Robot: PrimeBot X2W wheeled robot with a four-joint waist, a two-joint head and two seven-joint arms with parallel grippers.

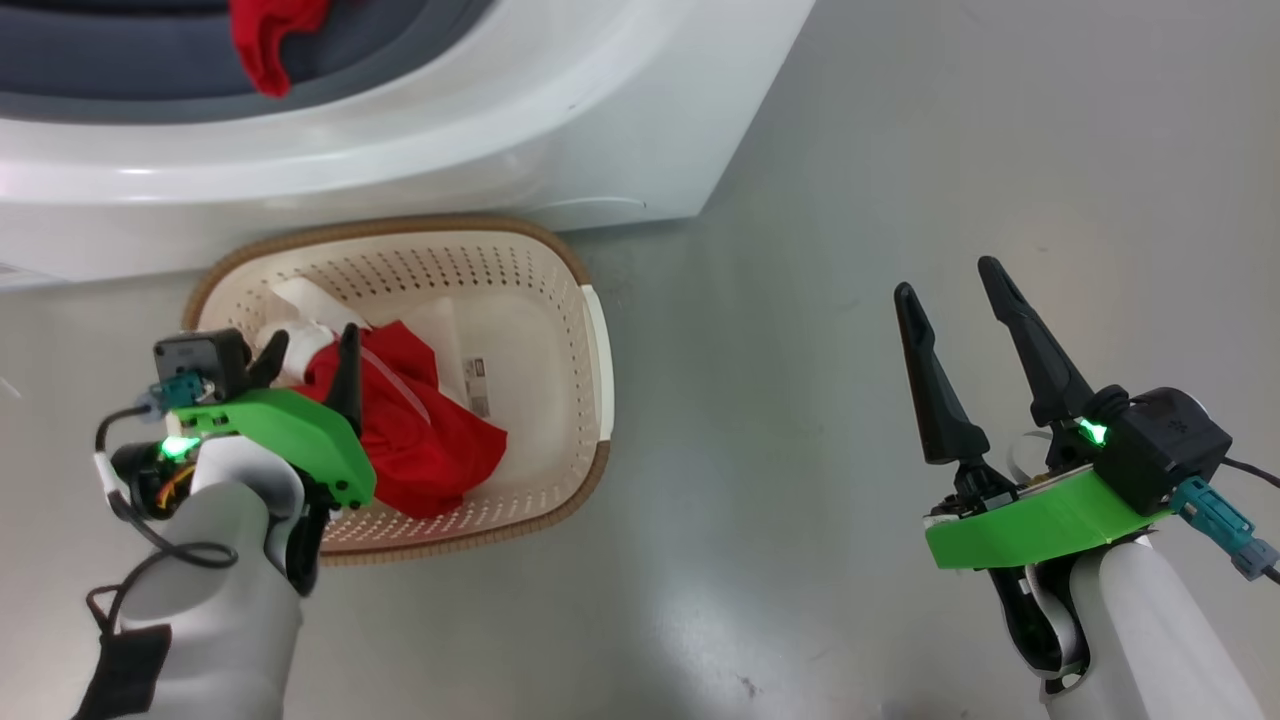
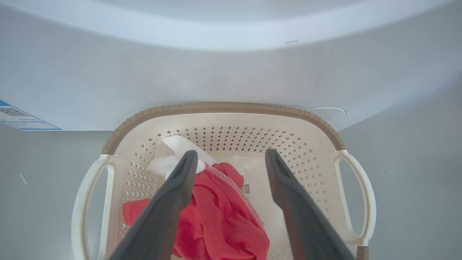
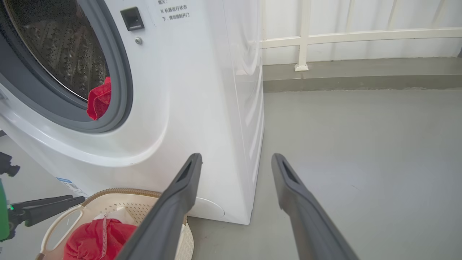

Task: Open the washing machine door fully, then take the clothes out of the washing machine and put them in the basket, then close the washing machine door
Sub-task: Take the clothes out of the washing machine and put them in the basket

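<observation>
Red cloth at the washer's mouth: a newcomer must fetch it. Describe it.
Find the white front-loading washing machine and its grey rubber gasket. A bright red cloth drapes over the gasket's lower edge, unlike the red bundle in the cream basket.

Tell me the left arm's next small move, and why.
Probably lower the left pincer onto the cloth in the basket. Its jaws stand open above the red garment lying in the basket, and another red piece hangs at the gasket, not yet taken out.
</observation>
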